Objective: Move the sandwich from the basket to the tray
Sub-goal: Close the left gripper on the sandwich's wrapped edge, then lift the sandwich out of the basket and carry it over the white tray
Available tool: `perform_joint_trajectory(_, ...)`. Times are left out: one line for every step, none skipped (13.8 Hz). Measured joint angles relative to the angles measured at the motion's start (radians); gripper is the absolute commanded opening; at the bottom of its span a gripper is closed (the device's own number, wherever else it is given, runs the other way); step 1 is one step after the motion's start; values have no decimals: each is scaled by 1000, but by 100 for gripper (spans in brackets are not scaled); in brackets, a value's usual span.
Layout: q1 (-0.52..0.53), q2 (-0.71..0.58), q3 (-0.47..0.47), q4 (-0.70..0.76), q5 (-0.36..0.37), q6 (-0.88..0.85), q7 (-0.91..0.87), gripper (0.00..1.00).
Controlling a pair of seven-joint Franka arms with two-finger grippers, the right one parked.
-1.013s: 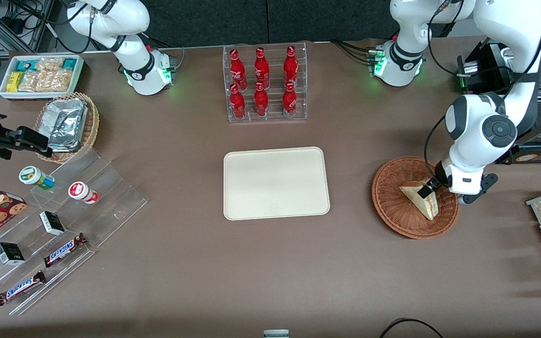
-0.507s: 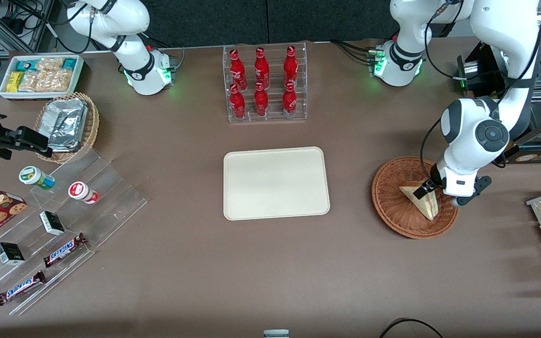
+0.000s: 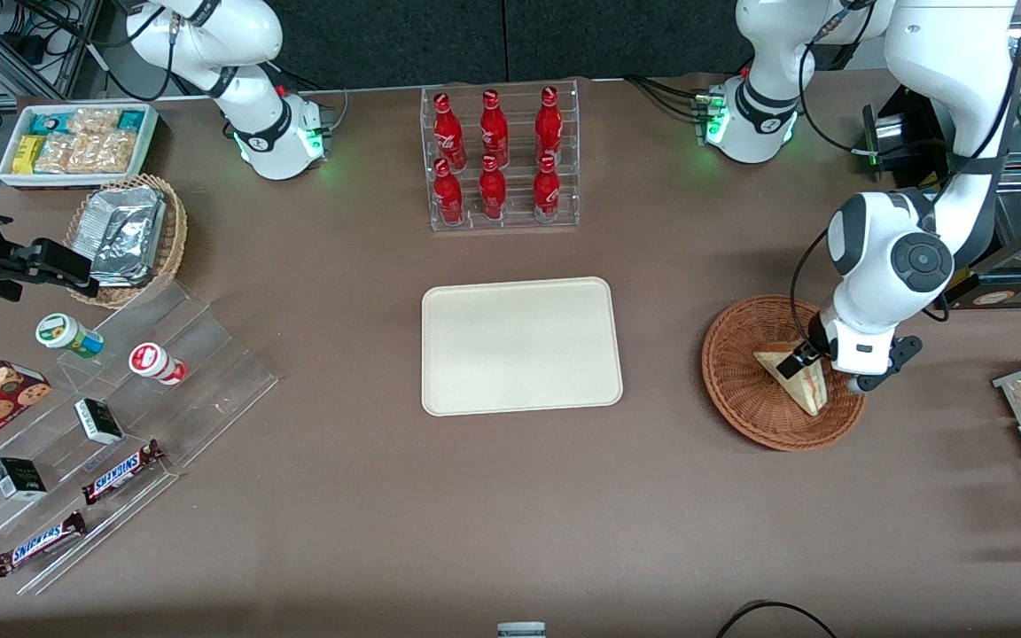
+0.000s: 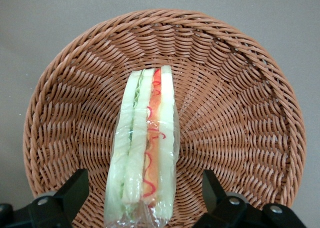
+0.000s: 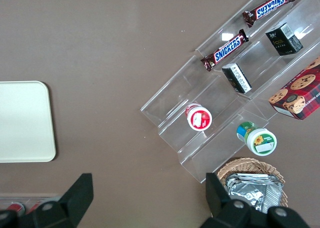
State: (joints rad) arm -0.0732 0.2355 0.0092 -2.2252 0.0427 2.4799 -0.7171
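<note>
Since a second ago the arm's elbow has shifted; pincer point(image 3: 807, 363) hovers wide open astride the sandwich point(image 4: 145, 153), which stands on edge in the basket point(image 4: 240, 87), at 3 o'clock from the tray point(image 3: 519, 346). Film-wrapped: probably light, squashy, slippery. Pinch bread faces mid-wedge, gently.

Woven wicker, clear wrap, matt table.
The basket point(image 4: 240, 102) is showing rough reddish-brown woven wicker; the sandwich point(image 4: 146, 153) is sitting in it inside thin glossy clear film (crinkling at one end), bread looking soft and matt. The gripper point(image 4: 142, 200) is straddling the sandwich's end with fingers point(image 4: 75, 190) of matt black plastic spread apart. The tray point(image 3: 521, 346) is looking smooth, matt, cream. The table point(image 3: 510, 514) is showing a matt brown surface. The bottle rack point(image 3: 502, 159) is looking like clear glossy acrylic.
</note>
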Motion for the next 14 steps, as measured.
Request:
perform_joint_trajectory(0,3,0,0,0,3,0,100)
perform_joint_trajectory(0,6,0,0,0,5,0,100)
perform_joint_trajectory(0,9,0,0,0,6,0,99)
perform_joint_trajectory(0,13,0,0,0,7,0,80)
perform_joint_trajectory(0,19,0,0,0,10,0,31)
perform_joint_trajectory(0,22,0,0,0,14,0,3)
perform_joint_trajectory(0,24,0,0,0,15,0,0)
perform_joint_trajectory(0,24,0,0,0,16,0,0)
perform_joint_trajectory(0,24,0,0,0,16,0,0)
perform_joint_trajectory(-1,24,0,0,0,16,1,0)
perform_joint_trajectory(-1,24,0,0,0,16,1,0)
perform_joint_trajectory(-1,24,-1,0,1,16,1,0)
perform_joint_trajectory(-1,24,-2,1,1,16,2,0)
perform_joint_trajectory(-1,23,-4,4,1,16,2,0)
